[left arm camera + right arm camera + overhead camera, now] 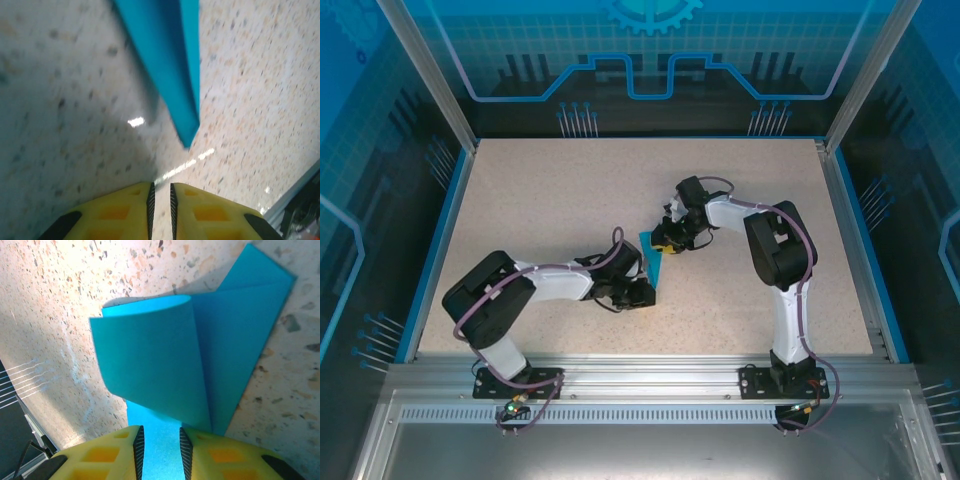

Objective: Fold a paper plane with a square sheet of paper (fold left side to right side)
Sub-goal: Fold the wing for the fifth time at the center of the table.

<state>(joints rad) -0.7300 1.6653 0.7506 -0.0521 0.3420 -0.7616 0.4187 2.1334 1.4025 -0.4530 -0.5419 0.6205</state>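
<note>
Square sheet of paper (650,264): bright blue, partly folded, lies near the middle of the speckled table (540,200), between the two grippers. From the right wrist, shows one flap curled up and over a flat folded layer. Right gripper (160,432): sits at the paper's edge, yellow fingers (100,455) a modest gap apart, blue paper visible through that gap, not pinched. Left gripper (161,187): hovers just short of the paper's pointed corner, apart from it, jaws nearly together, only a thin empty slit between them.
</note>
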